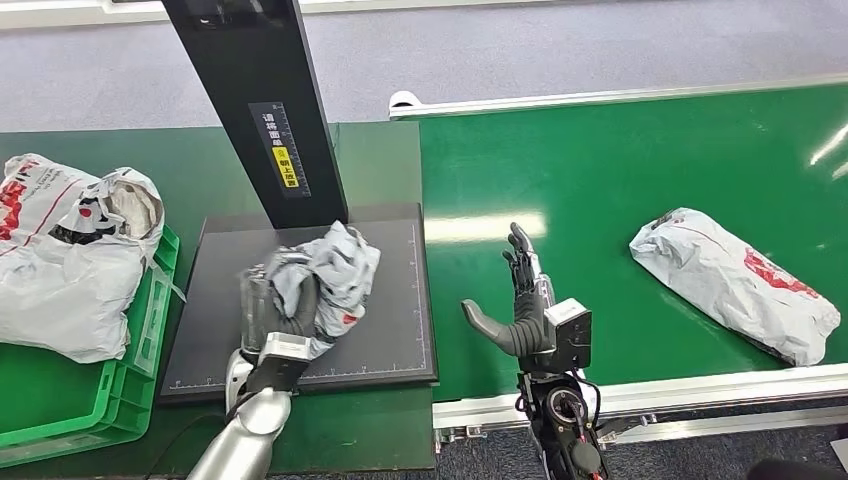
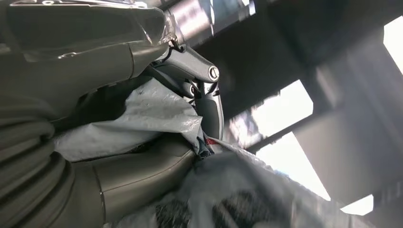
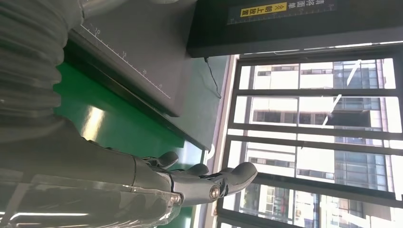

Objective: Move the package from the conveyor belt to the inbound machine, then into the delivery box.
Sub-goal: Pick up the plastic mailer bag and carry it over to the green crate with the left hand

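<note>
Head view: right hand (image 1: 520, 290) upright, fingers apart.

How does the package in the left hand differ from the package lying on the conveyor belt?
The held package is crumpled and bunched in the left hand over the dark machine plate; the belt package lies long and flat, untouched, on the green conveyor belt. Both are grey bags with red print.
</note>
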Tool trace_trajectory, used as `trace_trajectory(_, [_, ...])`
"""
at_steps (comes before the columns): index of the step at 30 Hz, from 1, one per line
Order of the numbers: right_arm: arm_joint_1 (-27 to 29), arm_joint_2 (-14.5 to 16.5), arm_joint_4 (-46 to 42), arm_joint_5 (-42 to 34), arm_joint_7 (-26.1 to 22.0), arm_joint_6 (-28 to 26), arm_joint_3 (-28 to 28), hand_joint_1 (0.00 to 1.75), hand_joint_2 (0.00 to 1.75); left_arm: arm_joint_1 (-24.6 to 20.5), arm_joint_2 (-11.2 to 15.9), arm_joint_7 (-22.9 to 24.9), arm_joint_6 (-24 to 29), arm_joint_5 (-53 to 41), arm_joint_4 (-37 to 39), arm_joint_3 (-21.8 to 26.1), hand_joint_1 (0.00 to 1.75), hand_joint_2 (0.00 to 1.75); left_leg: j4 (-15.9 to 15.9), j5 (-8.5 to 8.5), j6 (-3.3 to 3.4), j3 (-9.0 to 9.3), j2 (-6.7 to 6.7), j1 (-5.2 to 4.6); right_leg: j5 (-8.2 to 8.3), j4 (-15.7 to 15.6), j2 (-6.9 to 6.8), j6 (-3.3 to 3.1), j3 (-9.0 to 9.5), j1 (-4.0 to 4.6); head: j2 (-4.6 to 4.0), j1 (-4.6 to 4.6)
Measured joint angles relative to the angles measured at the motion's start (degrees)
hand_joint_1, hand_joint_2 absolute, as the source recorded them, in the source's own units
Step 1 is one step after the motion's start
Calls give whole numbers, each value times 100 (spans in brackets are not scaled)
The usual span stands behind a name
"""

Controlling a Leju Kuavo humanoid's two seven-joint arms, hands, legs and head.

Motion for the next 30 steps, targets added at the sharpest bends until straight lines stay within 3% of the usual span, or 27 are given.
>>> trace_trajectory(2, [-11, 0, 26, -24, -10, 1, 0, 0, 175, 79, -5, -62, 285, -60, -418, -3, 175, 175, 0, 0, 0, -4, 0, 0, 0, 0, -1, 0, -2, 0, 0, 0])
trace_trajectory(8, [-20, -2, 133, -128, -99, -16, 8, 0, 175, 318, -229, -83, 347, -677, -1866, 311, 175, 175, 0, 0, 0, -8, 1, 0, 0, 0, 1, 0, -7, 0, 0, 1])
trace_trajectory(11, [-24, -2, 187, -171, -137, -57, 22, 0, 175, 366, -291, -87, 352, -93, -2298, 472, 175, 175, 0, 0, 0, -8, 0, 0, 0, 0, -1, 0, -6, 0, 0, 0])
trace_trajectory(15, [-58, -3, 259, -202, -178, -88, 48, 0, 175, 416, -255, -87, 358, 1169, -2447, 525, 175, 175, 0, 1, 0, -7, 0, 2, 0, 0, -1, 0, -7, 2, 0, -1])
trace_trajectory(30, [-173, -1, 413, -204, -197, -162, 122, 0, 175, 478, -161, -87, 358, 1638, -2507, 579, 175, 175, 0, 1, 1, -9, 0, 1, 0, 0, 0, 0, -8, 0, 0, 1])
